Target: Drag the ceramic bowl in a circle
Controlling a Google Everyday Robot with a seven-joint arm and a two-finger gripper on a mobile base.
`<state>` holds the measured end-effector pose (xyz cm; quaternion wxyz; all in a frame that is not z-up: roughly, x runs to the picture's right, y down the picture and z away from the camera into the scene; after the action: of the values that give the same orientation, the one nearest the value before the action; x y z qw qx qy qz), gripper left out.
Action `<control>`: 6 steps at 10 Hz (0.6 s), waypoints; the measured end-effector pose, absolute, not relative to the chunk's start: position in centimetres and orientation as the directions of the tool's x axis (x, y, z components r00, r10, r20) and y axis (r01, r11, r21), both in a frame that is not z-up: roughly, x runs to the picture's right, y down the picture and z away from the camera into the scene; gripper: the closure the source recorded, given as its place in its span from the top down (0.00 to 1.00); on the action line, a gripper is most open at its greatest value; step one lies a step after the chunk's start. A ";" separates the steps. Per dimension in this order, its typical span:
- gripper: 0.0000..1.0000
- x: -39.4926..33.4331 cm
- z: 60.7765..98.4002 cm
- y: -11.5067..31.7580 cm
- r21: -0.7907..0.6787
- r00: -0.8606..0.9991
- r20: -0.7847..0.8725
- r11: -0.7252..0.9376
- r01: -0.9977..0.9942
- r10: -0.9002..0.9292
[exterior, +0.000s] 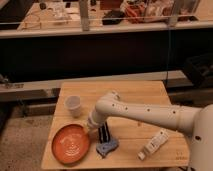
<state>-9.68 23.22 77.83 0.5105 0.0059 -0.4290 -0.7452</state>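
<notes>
On the front left corner of the wooden table [135,95] sits the orange-red ceramic bowl [70,144], wide and shallow, with faint white marks inside, its near edge close to the table's front edge. Behind the bowl and a little to its right stands a small white cup [73,105], upright and apart from it. At the bowl's right rim is the gripper [90,130], pointing down with its fingers pressed together; whether it pinches the rim or only touches it cannot be told. Just right of the bowl lies a small blue thing [106,146] with a dark upright part [103,133] behind it, close to the gripper. Farther right of the bowl a white tube [154,144] lies at a slant. The white arm [145,114] stretches from the right side across the table to the bowl.
</notes>
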 end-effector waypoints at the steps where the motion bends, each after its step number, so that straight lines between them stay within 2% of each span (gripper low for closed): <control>1: 0.02 -9.8 77.8 23.3 0.644 -0.480 0.431 -0.112 0.757 -0.764; 6: 0.02 -8.7 75.4 25.5 0.661 -0.448 0.428 -0.066 0.747 -0.785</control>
<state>-8.68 25.51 75.35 0.5249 0.0214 -0.4378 -0.7296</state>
